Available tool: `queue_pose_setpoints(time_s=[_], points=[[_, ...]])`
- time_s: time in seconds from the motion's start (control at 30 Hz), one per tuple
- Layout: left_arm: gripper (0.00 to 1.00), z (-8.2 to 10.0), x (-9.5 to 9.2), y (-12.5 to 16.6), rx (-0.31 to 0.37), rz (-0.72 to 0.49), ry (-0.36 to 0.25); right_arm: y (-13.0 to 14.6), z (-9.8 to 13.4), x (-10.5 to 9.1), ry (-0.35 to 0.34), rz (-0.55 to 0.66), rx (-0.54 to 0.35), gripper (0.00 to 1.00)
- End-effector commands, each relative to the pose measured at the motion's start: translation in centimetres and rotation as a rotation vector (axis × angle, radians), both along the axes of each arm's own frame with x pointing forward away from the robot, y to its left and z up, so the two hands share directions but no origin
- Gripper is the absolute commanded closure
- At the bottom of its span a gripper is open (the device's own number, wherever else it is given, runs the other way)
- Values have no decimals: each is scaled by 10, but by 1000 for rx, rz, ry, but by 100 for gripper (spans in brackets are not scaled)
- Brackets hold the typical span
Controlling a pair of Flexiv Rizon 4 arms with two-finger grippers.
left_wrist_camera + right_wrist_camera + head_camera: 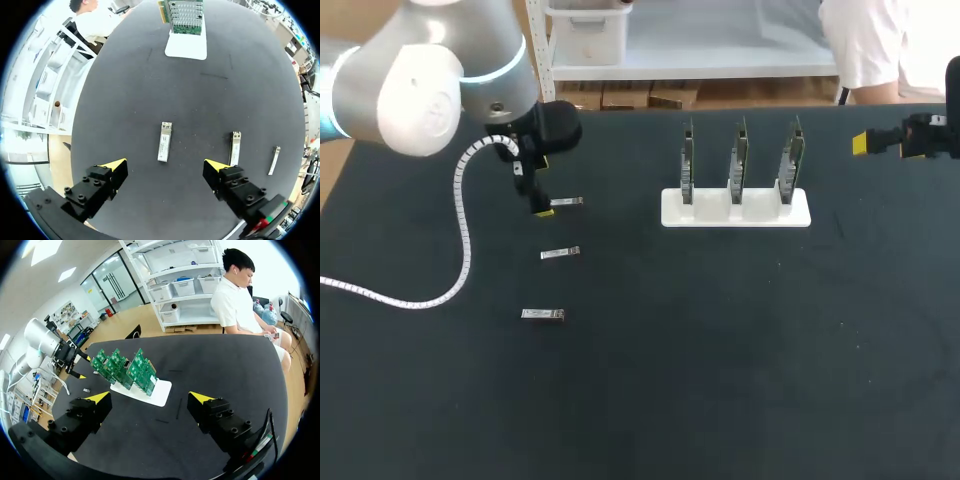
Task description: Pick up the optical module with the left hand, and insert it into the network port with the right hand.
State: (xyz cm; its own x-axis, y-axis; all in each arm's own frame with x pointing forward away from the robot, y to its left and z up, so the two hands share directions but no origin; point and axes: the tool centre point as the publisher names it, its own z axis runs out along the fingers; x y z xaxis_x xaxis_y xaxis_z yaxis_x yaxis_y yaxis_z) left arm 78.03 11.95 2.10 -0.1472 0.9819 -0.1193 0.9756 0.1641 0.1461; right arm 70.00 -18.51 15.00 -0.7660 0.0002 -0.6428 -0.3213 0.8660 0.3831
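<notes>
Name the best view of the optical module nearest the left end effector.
Left wrist view: optical module whole, close, ahead of the open left end effector. Head view: small, beside a yellow tip. Right wrist view: too tiny to tell.

Three optical modules lie in a loose column on the dark surface [640,400]: the far module [566,201], middle module [560,252] and near module [542,314]. The left gripper [542,208] hangs just beside the far module. Well apart, a white rack [735,212] holds three upright circuit boards [738,160]. The right gripper [865,144] hovers near the right edge.
</notes>
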Motion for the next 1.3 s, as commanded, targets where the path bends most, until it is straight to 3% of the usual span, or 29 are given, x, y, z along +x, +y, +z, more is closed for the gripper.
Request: queue_pose_setpoints(time_s=[0.03, 1.3], points=[[0, -6, 4, -1, 0, -2, 16, 0, 0, 0, 0, 0, 0, 0], [0, -31, 0, -7, 36, -46, 71, 0, 0, 0, 0, 0, 0, 0]])
